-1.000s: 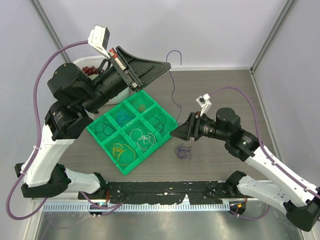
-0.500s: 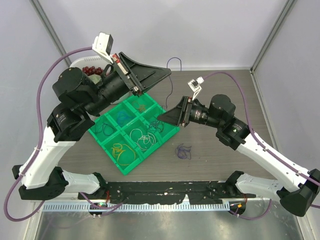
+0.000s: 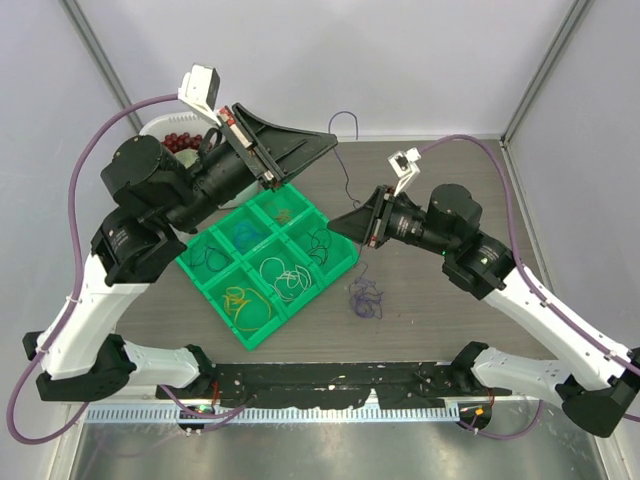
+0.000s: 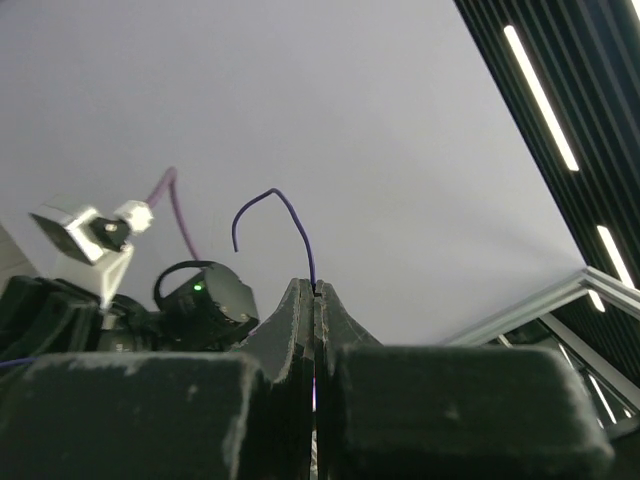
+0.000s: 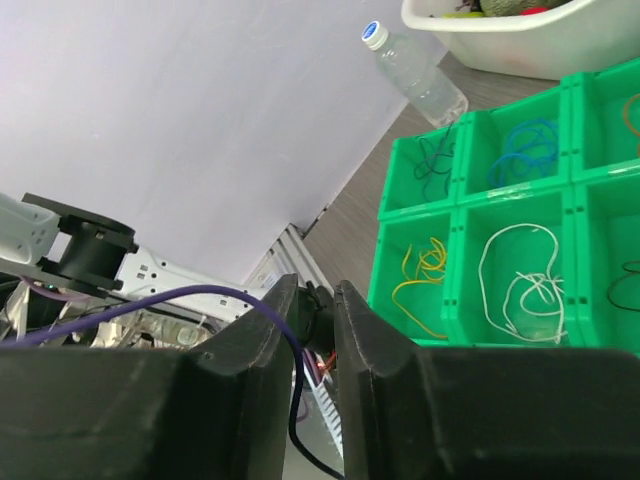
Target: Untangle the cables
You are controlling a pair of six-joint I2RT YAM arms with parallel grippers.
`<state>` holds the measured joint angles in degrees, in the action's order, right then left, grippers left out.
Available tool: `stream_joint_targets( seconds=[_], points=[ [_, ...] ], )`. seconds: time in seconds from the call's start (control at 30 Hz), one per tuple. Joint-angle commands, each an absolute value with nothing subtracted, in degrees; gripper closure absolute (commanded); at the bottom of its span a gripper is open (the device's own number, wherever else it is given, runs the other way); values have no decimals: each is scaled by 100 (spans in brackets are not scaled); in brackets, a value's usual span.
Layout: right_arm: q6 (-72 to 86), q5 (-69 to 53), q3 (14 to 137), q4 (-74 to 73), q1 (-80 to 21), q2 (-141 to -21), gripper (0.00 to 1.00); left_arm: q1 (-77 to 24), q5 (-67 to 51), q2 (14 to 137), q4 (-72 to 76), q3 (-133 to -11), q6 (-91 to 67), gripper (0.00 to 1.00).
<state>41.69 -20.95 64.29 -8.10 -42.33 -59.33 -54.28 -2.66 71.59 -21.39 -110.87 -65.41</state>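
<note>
Left gripper point(image 4: 314, 292) is clamped tight on the purple cable point(image 4: 272, 191) and holds one end of it high over the back of the tray point(image 3: 190, 266), short tail curling out past the tips. Right gripper point(image 5: 318, 292) is the one that's changed: a second ago it was a little lower, beside the hanging strand, with jaws wide. Now it's higher up the hanging strand and the jaws are down to a thin slot with the strand running through it. Can't tell if it's actually pinching yet.

My read is it's about to run along the strand or pull against the left to work the clump loose, so purple isn't sorted yet. The other cables lie in the tray compartments.

Writing or brands: nothing I can read, and the bottle point(image 5: 415, 80) shows no label
</note>
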Motion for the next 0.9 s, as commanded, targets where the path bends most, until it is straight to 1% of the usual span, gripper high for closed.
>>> stream_joint_targets(
  seconds=[0.0, 0.07, 0.1, 0.17, 0.2, 0.23, 0.43, 0.57, 0.67, 0.73, 0.87],
  points=[
    [3841, -1723, 6355, -1133, -4271, -5441, 65, -5362, 350, 6935, -2583, -11259, -6205, 100],
    [3849, -1766, 6206, -1204, -4263, -5318, 52, -5335, 396, 6821, -2488, -11075, -6231, 100],
    [3858, -1836, 6109, -1126, -4280, -5274, 52, -5326, 378, 6786, -2418, -11031, -6266, 100],
    [3981, -1916, 6039, -985, -4263, -5247, 71, -5317, 308, 6803, -2347, -11030, -6302, 100],
    [4008, -1890, 6047, -932, -4271, -5256, 97, -5300, 282, 6829, -2355, -11074, -6302, 100],
    [4086, -1872, 6090, -871, -4271, -5299, 99, -5309, 264, 6855, -2382, -11100, -6302, 100],
    [4411, -1969, 6539, -651, -4263, -5616, 99, -5282, 290, 6768, -2443, -10943, -6293, 100],
    [4544, -1741, 6828, -720, -4271, -5695, 99, -5273, 807, 6356, -3021, -10338, -6118, 100],
    [4474, -1521, 7267, -1019, -4271, -5739, 99, -5265, 1553, 5899, -3864, -9592, -6100, 100],
    [4299, -1389, 7522, -1317, -4271, -5774, 99, -5273, 1888, 5539, -4156, -8740, -6283, 100],
    [4026, -1371, 7821, -1608, -4271, -5888, 99, -5265, 1776, 5028, -3903, -7385, -6565, 100]
  ],
)
